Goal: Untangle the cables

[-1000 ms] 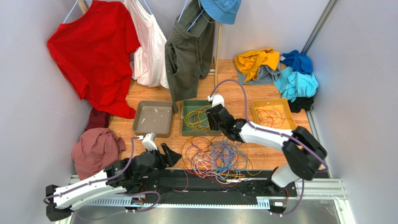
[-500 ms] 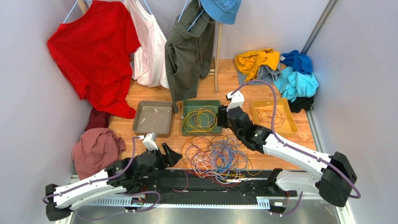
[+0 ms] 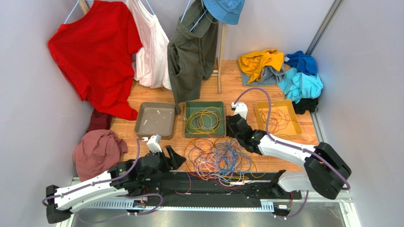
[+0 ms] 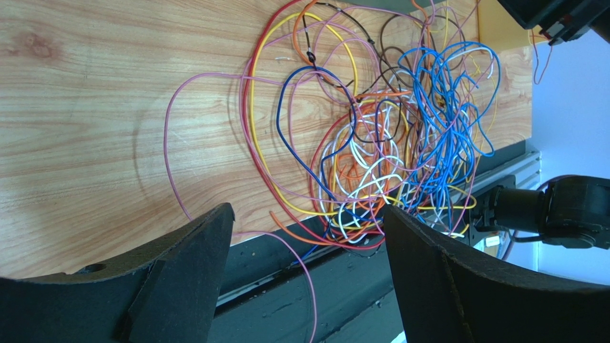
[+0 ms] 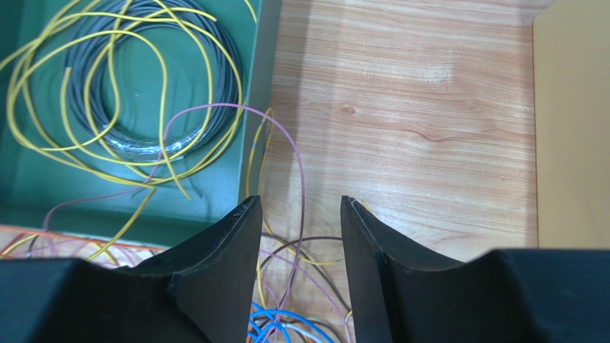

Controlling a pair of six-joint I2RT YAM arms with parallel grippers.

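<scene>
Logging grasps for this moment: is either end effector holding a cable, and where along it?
Nothing is held: the left end effector and the right end effector are both open, none of the cables pinched between their fingers.

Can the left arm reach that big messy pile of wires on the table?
Probably yes. The left tool sits open right beside the tangle of wires, with nothing standing between them. The left wrist view shows the wires lying straight ahead of it.
</scene>
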